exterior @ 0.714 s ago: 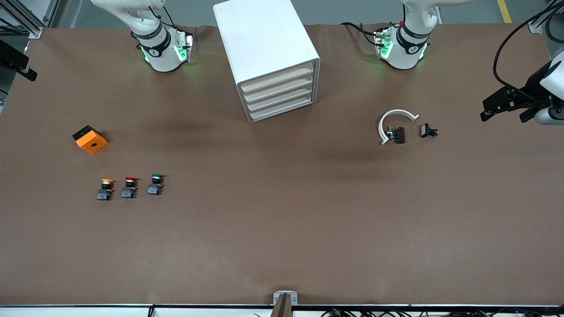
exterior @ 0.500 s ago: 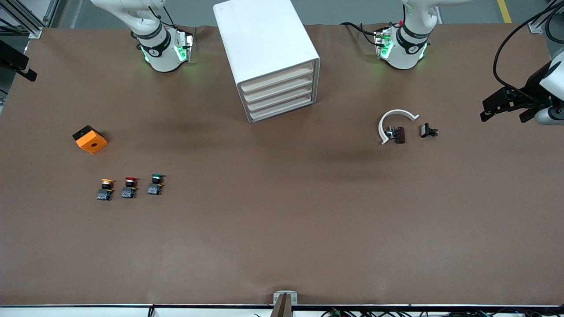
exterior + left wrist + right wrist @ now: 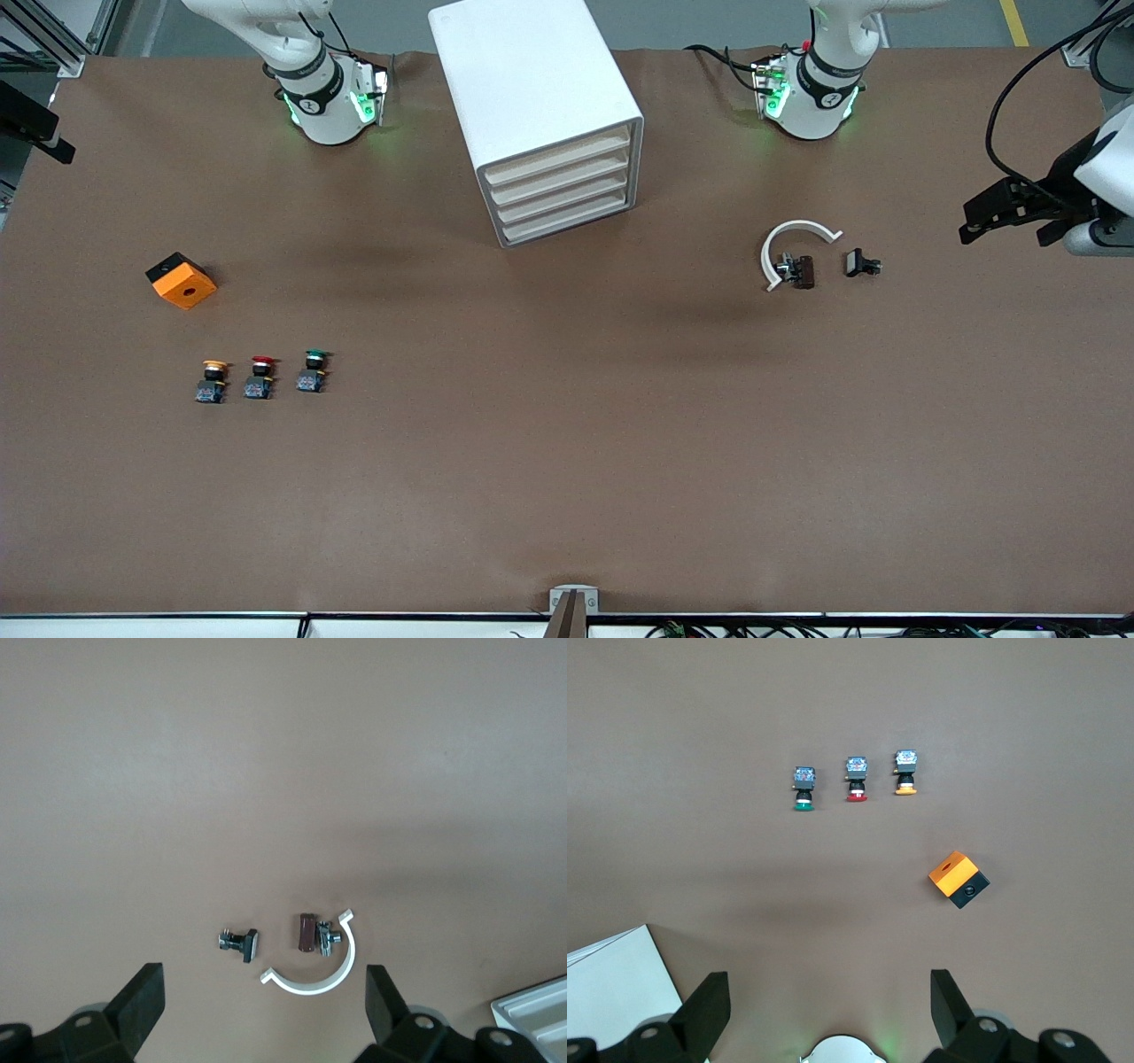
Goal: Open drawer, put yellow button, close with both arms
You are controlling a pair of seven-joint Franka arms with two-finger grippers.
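The white cabinet stands between the two arm bases, all its drawers shut; the drawer is the uppermost one. The yellow button lies toward the right arm's end of the table, the end one of a row with a red button and a green button. My left gripper hangs open and empty, high over the left arm's end of the table. My right gripper is open and empty, high above its own base, and far from the buttons.
An orange box lies farther from the front camera than the buttons. A white curved clip with a brown part and a small black part lies toward the left arm's end. Cables trail by the left base.
The left gripper has drifted a little toward the cabinet. Nothing on the table has moved.
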